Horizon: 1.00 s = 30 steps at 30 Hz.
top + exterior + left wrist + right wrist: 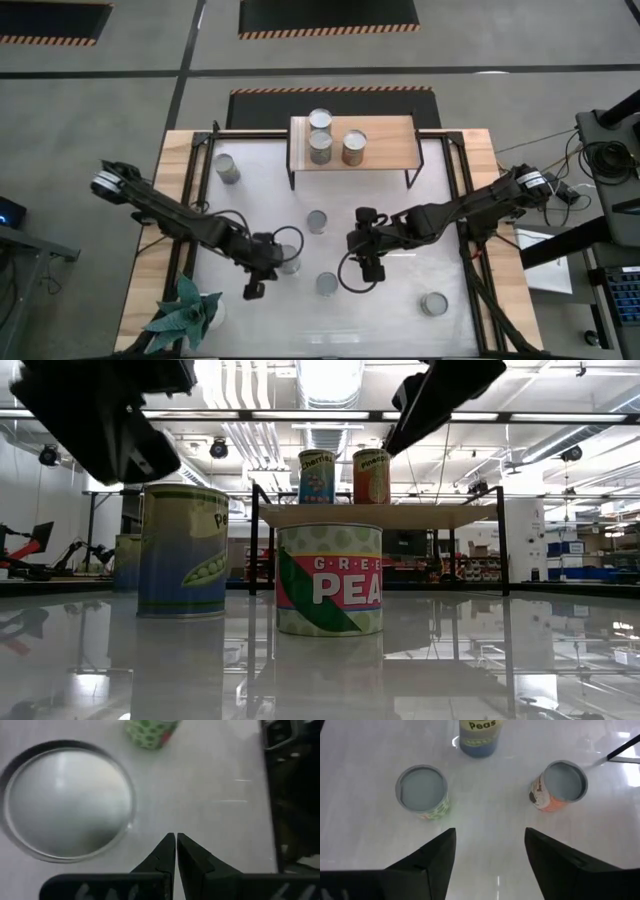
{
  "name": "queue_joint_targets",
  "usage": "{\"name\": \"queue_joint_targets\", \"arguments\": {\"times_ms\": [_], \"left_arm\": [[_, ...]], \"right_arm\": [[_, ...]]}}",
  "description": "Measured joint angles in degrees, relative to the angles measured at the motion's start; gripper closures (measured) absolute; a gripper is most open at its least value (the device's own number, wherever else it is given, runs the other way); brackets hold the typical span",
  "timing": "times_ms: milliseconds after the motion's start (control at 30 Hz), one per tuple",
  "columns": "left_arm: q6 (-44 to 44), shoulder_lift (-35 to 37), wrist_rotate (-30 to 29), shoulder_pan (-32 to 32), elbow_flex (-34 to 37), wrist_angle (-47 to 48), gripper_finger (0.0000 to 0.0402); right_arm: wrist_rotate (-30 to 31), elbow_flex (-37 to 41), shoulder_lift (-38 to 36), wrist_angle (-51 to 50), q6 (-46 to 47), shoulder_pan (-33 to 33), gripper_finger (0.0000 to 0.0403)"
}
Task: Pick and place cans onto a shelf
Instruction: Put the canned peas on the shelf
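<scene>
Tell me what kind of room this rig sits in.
Probably a robotics lab or workshop in an industrial hall: exposed ceiling ducts, hazard-striped floor mats, and another robot arm at a far bench. The white table holds pea cans and a small shelf.

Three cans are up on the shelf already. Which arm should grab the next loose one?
Probably the right. The right gripper is open, with the small silver-topped tin can on the white tabletop close by. The left gripper is shut beside another silver-topped can, so it must open first.
</scene>
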<state>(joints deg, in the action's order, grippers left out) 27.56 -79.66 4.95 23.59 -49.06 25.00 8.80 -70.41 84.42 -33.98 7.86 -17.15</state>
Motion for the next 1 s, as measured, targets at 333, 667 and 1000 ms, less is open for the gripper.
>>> {"name": "queue_joint_targets", "arguments": {"times_ms": [333, 667, 1000], "left_arm": [[3.75, 3.75, -14.82, -0.95, 0.00, 13.10, 0.0402], [-0.65, 6.49, -9.68, 1.64, 0.02, 4.69, 0.0402], [-2.86, 0.78, -13.17, 1.75, 0.02, 4.03, 0.0402]], "right_arm": [[0.21, 0.16, 0.00, 2.03, -0.42, 0.02, 0.0193], [0.24, 0.33, 0.83, 3.42, -1.47, 0.02, 0.0193], [0.24, 0.37, 0.83, 3.45, -1.46, 0.02, 0.0193]]}}
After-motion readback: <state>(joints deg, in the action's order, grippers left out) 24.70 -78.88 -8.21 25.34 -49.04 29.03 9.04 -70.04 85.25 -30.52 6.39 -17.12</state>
